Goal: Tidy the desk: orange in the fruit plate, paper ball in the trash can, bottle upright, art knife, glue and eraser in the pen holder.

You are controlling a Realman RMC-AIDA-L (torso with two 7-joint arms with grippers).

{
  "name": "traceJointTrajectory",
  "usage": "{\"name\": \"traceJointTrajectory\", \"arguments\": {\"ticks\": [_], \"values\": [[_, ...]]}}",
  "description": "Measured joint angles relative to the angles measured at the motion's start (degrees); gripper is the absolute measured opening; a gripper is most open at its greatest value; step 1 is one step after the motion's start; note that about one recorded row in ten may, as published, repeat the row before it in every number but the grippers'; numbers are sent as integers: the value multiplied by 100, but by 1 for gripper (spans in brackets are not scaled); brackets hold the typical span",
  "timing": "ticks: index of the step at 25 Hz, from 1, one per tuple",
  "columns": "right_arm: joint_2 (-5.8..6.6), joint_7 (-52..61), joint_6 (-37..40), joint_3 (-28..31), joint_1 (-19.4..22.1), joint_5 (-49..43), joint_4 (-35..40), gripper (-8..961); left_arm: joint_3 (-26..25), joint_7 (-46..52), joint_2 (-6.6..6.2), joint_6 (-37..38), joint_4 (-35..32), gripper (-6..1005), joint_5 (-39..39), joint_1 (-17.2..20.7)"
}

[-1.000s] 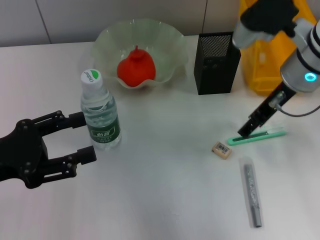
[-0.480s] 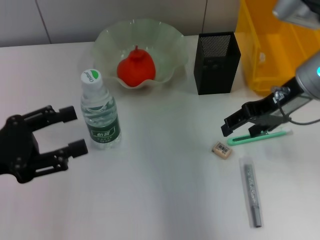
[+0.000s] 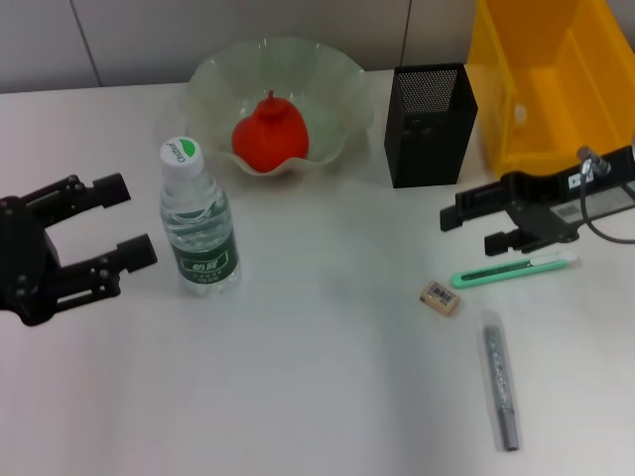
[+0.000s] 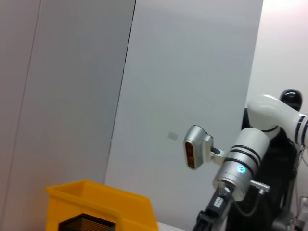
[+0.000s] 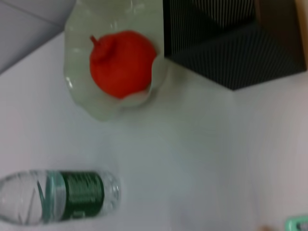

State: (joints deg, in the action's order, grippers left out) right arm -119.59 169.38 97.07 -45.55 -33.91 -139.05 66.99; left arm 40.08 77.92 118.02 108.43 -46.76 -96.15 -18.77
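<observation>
The orange (image 3: 270,131) lies in the frilled glass fruit plate (image 3: 213,79) at the back. Left of centre, the bottle (image 3: 198,226) stands upright with my left gripper (image 3: 124,223) open and apart from it on its left. A green art knife (image 3: 513,269), a small eraser (image 3: 440,297) and a grey glue stick (image 3: 499,379) lie on the table at the right. My right gripper (image 3: 471,229) hovers open just above the knife, holding nothing. The black mesh pen holder (image 3: 430,124) stands behind it. No paper ball shows. The right wrist view shows the orange (image 5: 122,62), bottle (image 5: 62,197) and pen holder (image 5: 231,48).
A yellow bin (image 3: 556,79) stands at the back right, next to the pen holder. The left wrist view looks across at the bin (image 4: 101,207) and the right arm (image 4: 240,178). White table (image 3: 317,397) stretches along the front.
My right gripper has lifted off the art knife, swung level and moved toward the back. The left gripper has backed away to the left from the bottle.
</observation>
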Motion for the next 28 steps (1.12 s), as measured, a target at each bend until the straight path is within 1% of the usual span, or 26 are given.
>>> {"name": "traceJointTrajectory", "arguments": {"ticks": [4, 6, 8, 10, 12, 15, 16, 17, 19, 20, 24, 28], "values": [[11, 12, -142, 113, -96, -6, -67, 787, -126, -3, -53, -99, 2, 786, -1, -57], [26, 19, -203, 256, -225, -156, -196, 786, -215, -4, -126, -141, 61, 786, -1, -108], [44, 24, -300, 498, -407, -428, -406, 786, -265, -5, -236, -220, 171, 786, 0, -166], [81, 26, -378, 764, -690, -845, -682, 786, -278, -5, -304, -319, 202, 786, -1, -181], [125, 26, -436, 970, -997, -1341, -944, 786, -292, -5, -325, -374, 202, 786, -3, -183], [129, 27, -552, 1064, -1391, -2089, -1053, 787, -292, -5, -325, -374, 202, 786, -3, -183], [120, 27, -579, 1085, -1535, -2359, -1074, 787, -328, -5, -361, -554, 186, 786, -29, -182], [116, 27, -604, 1095, -1672, -2568, -1100, 787, -328, -5, -361, -554, 186, 786, -29, -182], [167, 37, -684, 1075, -1900, -2808, -1303, 783, -330, -6, -413, -649, 184, 786, -38, -163], [217, 45, -731, 1083, -2007, -2825, -1460, 781, -332, -6, -436, -698, 201, 786, -40, -160], [360, 51, -930, 1225, -2277, -2828, -2007, 773, -333, -6, -453, -817, 219, 786, -49, -159], [367, 40, -859, 1233, -2323, -2822, -1991, 597, -331, -105, -455, -915, 222, 786, -53, -147]]}}
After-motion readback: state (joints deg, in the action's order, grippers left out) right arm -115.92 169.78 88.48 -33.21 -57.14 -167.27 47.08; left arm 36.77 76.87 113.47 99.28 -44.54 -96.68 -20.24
